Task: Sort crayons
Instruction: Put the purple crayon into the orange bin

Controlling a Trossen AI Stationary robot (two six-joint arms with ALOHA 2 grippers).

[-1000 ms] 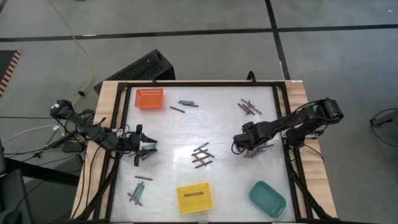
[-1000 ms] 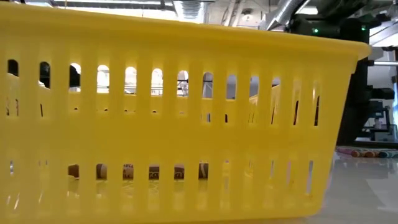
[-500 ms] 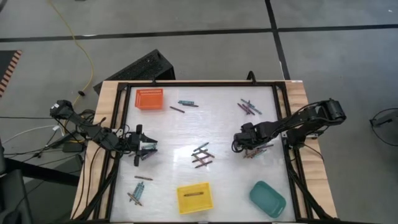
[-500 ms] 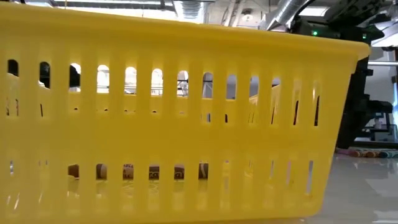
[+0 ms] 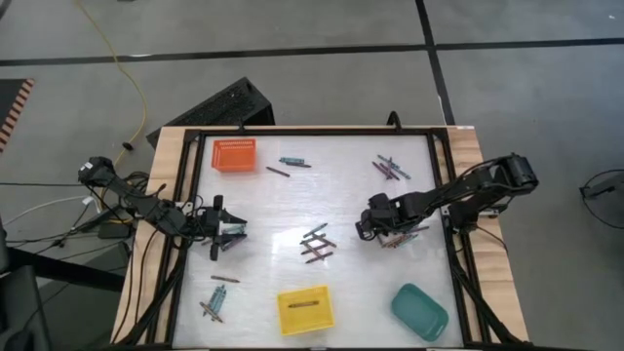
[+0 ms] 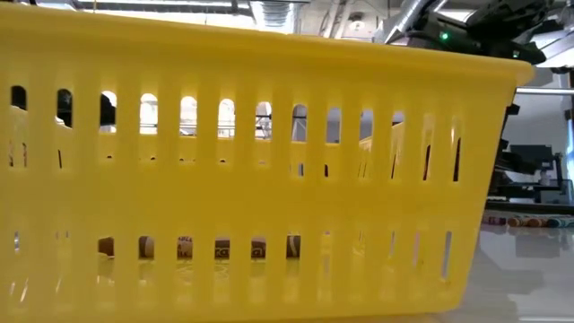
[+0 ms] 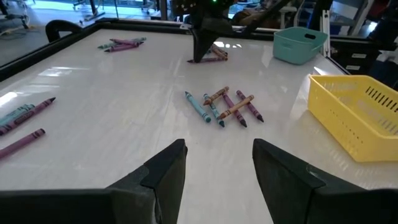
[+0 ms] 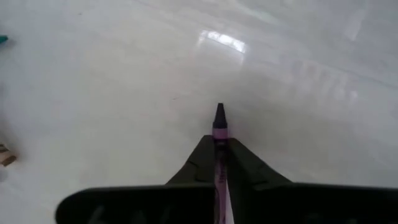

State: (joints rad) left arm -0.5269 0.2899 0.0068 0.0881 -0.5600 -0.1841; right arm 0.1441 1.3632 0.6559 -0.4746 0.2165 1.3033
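My right gripper [image 5: 368, 230] stands right of the table's middle, pointing steeply down, shut on a purple crayon [image 8: 219, 124]. A few loose crayons [image 5: 402, 237] lie just right of it. More crayons lie in a middle cluster [image 5: 317, 244], a far-right cluster [image 5: 392, 168], by the orange tray [image 5: 292, 162] and at the near left [image 5: 214, 302]. At the table's left edge my left gripper [image 7: 217, 168] waits open and level, holding nothing. My right gripper pinches the purple crayon's shaft [image 8: 219, 148] between its two fingers. The crayon lies along the fingers, and its dark tip [image 8: 219, 114] sticks out past the fingertips. The fingers come from above, slanting down. Whether the tip touches the table I cannot tell.
An orange tray [image 5: 235, 155] stands at the far left. A yellow tray [image 5: 304, 310] with one crayon in it stands at the near middle and fills the low view [image 6: 251, 161]. A teal tray [image 5: 419, 310] sits near right. A dark frame [image 5: 292, 130] rims the table.
My right gripper has shifted a little toward the table's left edge, away from the loose crayons beside it, and has tipped to point less steeply down.
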